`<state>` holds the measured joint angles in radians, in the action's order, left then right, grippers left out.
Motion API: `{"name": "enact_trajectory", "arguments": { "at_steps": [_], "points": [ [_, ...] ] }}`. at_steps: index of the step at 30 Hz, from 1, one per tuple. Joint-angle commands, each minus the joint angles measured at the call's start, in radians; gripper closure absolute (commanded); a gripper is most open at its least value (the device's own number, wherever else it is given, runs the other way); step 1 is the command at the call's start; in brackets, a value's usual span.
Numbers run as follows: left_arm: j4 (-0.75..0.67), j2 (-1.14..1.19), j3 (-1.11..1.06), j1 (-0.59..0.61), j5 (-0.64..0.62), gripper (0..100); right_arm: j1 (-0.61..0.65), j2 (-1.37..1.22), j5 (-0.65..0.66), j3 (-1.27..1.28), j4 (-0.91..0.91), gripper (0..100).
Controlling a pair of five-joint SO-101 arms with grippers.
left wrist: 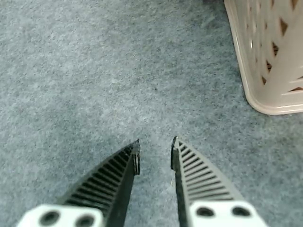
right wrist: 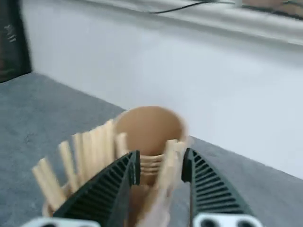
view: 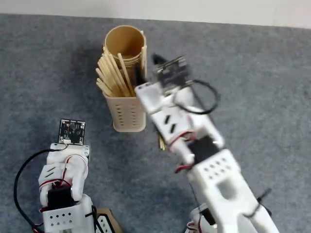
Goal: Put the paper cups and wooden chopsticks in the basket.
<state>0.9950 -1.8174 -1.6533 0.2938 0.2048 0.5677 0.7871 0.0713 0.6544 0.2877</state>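
As the right gripper (right wrist: 160,165) hangs over the basket (view: 127,116), at 12 o'clock on the grey mat (view: 252,73), its fingers are parted and empty beside the stacked cups (view: 124,41). A clean release of further sticks likely needs them steep, tips inside the rim and clear of the cups. The left gripper (left wrist: 155,151), at 7 o'clock, is slightly parted and empty, with open mat around it.
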Motion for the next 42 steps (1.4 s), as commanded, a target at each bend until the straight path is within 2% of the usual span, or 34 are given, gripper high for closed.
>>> {"name": "enact_trajectory", "arguments": {
  "at_steps": [1, 4, 7, 13, 19, 21, 34, 39, 42],
  "points": [
    [-0.018, -0.007, 0.004, -0.012, 0.008, 87, -0.142, 0.077, -0.063, -0.177, 0.392, 87.2],
    [-0.018, -0.007, 0.004, -0.012, 0.008, 87, -0.214, 0.038, -0.038, -0.257, 0.633, 87.1],
    [-0.018, -0.007, 0.004, -0.012, 0.008, 87, -0.222, -0.062, 0.081, -0.196, 0.722, 87.1],
    [-0.018, -0.007, 0.004, -0.012, 0.008, 87, -0.219, -0.314, 0.198, -0.007, 0.587, 86.4],
    [-0.018, -0.007, 0.004, -0.012, 0.008, 87, -0.219, -0.573, 0.212, 0.044, 0.458, 70.7],
    [-0.018, -0.007, 0.004, -0.012, 0.008, 87, -0.219, -0.639, 0.212, 0.044, 0.421, 69.0],
    [-0.018, -0.007, 0.004, -0.012, 0.008, 87, -0.22, -0.812, 0.212, 0.044, 0.331, 69.3],
    [-0.018, -0.007, 0.004, -0.012, 0.008, 87, -0.217, -0.748, 0.204, 0.047, 0.338, 79.0],
    [-0.018, -0.007, 0.004, -0.012, 0.008, 87, -0.205, -0.653, 0.204, 0.051, 0.346, 79.7]
  ]
}}
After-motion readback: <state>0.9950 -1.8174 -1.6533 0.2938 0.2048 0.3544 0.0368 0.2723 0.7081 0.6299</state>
